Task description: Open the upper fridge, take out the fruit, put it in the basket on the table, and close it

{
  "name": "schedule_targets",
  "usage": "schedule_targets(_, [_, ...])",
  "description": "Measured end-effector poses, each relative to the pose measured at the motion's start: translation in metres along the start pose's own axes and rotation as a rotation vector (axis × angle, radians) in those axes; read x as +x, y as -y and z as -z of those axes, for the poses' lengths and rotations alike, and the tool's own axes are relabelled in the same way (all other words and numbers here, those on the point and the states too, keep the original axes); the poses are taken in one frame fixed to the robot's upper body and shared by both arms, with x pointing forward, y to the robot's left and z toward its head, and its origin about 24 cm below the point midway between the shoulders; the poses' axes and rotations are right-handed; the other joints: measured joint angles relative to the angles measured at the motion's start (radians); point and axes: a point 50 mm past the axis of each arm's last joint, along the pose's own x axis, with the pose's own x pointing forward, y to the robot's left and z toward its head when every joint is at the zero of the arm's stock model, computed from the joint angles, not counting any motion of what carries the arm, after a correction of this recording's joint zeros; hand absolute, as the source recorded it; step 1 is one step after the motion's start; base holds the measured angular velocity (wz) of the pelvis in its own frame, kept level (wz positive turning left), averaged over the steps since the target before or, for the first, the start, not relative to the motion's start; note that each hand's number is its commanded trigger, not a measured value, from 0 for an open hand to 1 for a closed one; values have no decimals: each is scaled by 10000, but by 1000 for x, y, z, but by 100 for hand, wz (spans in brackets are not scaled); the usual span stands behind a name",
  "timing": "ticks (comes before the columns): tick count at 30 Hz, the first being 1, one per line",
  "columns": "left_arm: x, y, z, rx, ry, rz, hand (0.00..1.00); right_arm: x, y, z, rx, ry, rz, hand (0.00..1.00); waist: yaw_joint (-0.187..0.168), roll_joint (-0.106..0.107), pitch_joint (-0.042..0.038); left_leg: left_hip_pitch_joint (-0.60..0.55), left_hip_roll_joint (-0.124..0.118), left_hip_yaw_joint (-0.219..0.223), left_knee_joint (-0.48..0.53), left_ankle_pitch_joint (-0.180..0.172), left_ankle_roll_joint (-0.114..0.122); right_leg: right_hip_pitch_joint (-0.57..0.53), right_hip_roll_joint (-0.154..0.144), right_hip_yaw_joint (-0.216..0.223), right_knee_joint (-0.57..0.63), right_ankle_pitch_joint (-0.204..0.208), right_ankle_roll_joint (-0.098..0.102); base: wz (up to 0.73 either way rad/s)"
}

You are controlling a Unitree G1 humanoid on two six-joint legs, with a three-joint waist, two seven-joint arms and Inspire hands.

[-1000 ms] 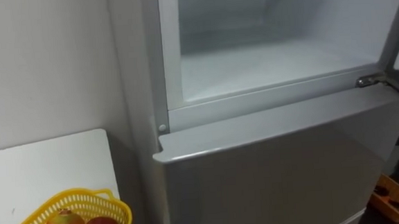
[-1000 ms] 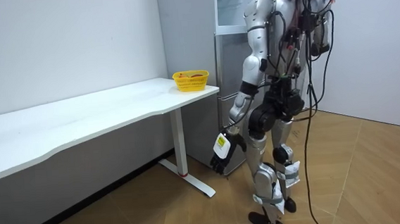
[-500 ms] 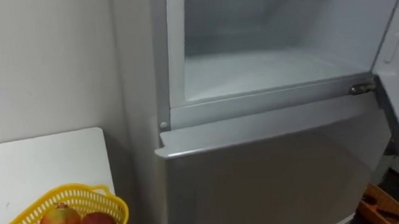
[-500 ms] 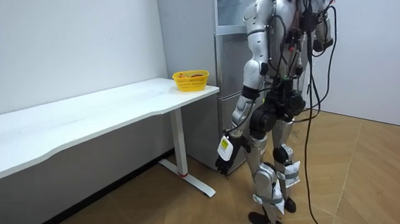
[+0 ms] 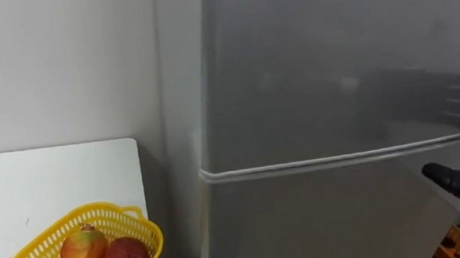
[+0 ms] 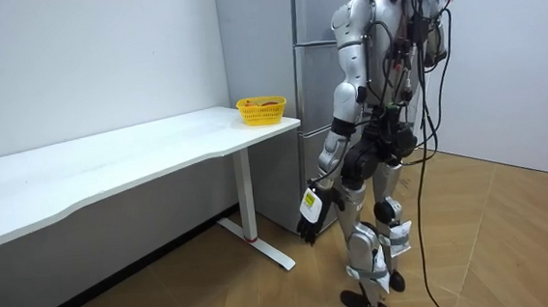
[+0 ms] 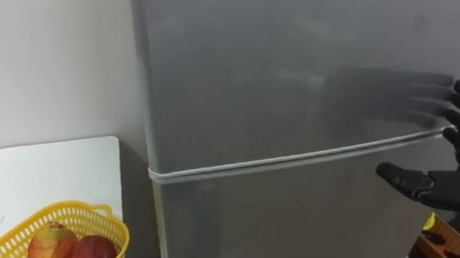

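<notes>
Two fruits (image 5: 83,248) lie side by side in a yellow basket (image 5: 136,223) on the near corner of the white table (image 5: 57,179), just beside the fridge. They are probably what the task is after, since neither hand carries anything that can be seen. The basket sits at the table's fridge end, likely so that an item lifted from the upper compartment needs only a short swing across.

The upper door (image 5: 330,59) is shut flush above the lower door (image 5: 315,220), with only a thin seam between them.

The right hand (image 7: 449,186) is raised at the door's hinge side, level with that seam. It is released, with fingers straight and spread and the thumb held out below them. This is the flat posture suited to pushing a panel rather than gripping one. Its shadow falls close on the steel, but whether the fingertips touch the door cannot be told.

The left hand (image 6: 309,214) hangs idle beside the thigh, and from the room view it cannot be told whether it is clenched or loose. The robot stands upright, facing the fridge.
</notes>
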Motion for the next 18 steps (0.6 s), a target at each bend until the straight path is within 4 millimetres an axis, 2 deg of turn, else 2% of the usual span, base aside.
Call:
schedule_targets(6, [0, -1, 2, 237, -245, -12, 0, 0, 0, -1, 7, 39, 16, 0, -73, -6, -11, -2, 14, -205, 7, -1, -3, 163, 2, -232, -168, 29, -15, 9])
schedule_targets(18, [1, -4, -7, 614, 37, -272, 0, 0, 0, -1, 47, 48, 54, 0, -66, 60, -26, 218, 24, -256, -69, -3, -11, 484, 28, -242, -317, 62, -6, 1])
